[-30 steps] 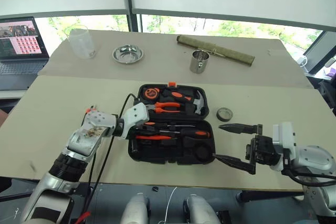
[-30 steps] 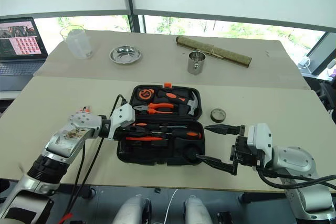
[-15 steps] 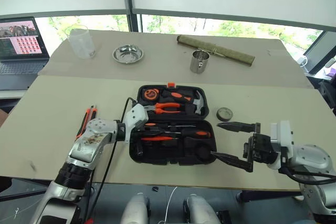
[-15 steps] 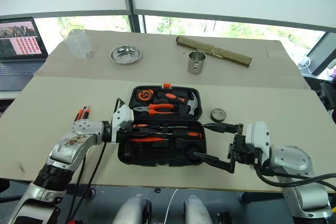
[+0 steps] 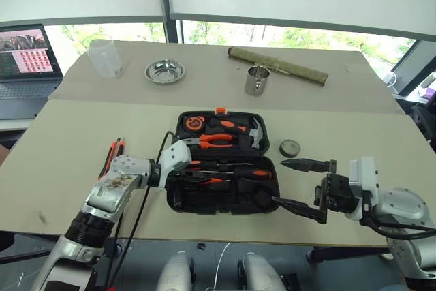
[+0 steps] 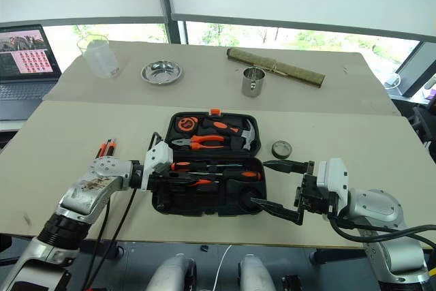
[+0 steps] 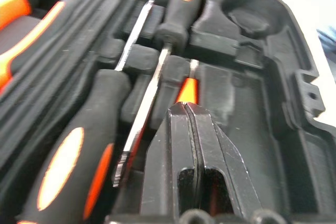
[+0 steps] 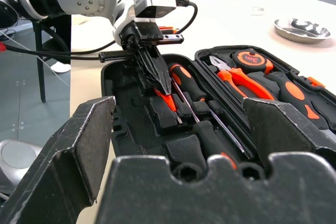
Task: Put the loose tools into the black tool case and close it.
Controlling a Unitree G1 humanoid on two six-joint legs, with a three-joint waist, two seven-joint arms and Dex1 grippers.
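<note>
Grippers at the open case (image 5: 221,168)
Left gripper (image 8: 157,80) is shut tight, tip on an orange screwdriver (image 7: 186,90) inside. Right gripper (image 5: 300,185) gapes wide, empty, beside the case.

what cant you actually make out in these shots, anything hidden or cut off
- Slim orange screwdriver in the black tool case: the shut left end effector covers most of it in the left wrist view, so a grip or mere contact can't be told.
- Utility knife on the table: the left arm hides its near end in the eye views.
- Laptop: cut off by the left edge.
- Tape roll: too small for detail.
</note>
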